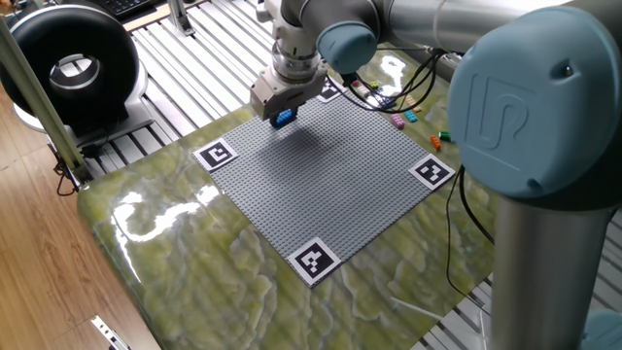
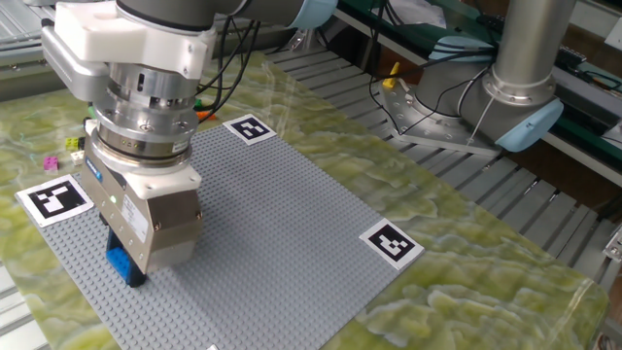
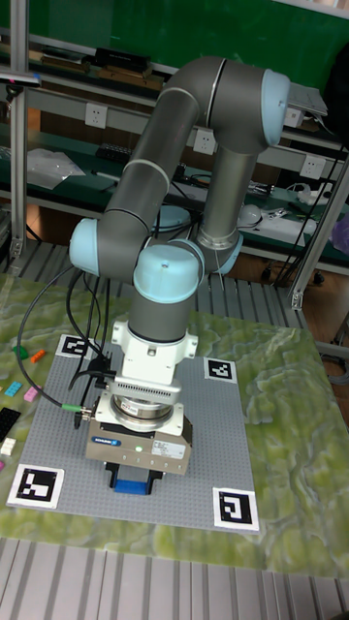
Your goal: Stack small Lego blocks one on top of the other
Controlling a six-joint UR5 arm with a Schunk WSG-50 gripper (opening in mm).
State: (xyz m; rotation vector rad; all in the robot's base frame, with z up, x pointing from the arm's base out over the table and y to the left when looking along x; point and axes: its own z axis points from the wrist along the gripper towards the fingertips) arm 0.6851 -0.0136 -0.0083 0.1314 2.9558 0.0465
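A robotics lab: marker tags (image 1: 216, 154), equipment shelves (image 3: 87, 68).

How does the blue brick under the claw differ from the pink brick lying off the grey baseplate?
1. Colour: the blue brick is blue, the pink brick pink.
2. Place: the blue brick is over the baseplate; the pink brick lies on the marbled table beside it.
3. State: the blue brick sits at the claw; the pink brick lies free, nothing touching it.
4. Size: the blue brick looks larger.

Both are small Lego bricks.

The arm reaches down with wrist vertical; the gripper (image 2: 127, 266) points straight downward, its 2 fingers clamped on a blue block (image 2: 122, 263).
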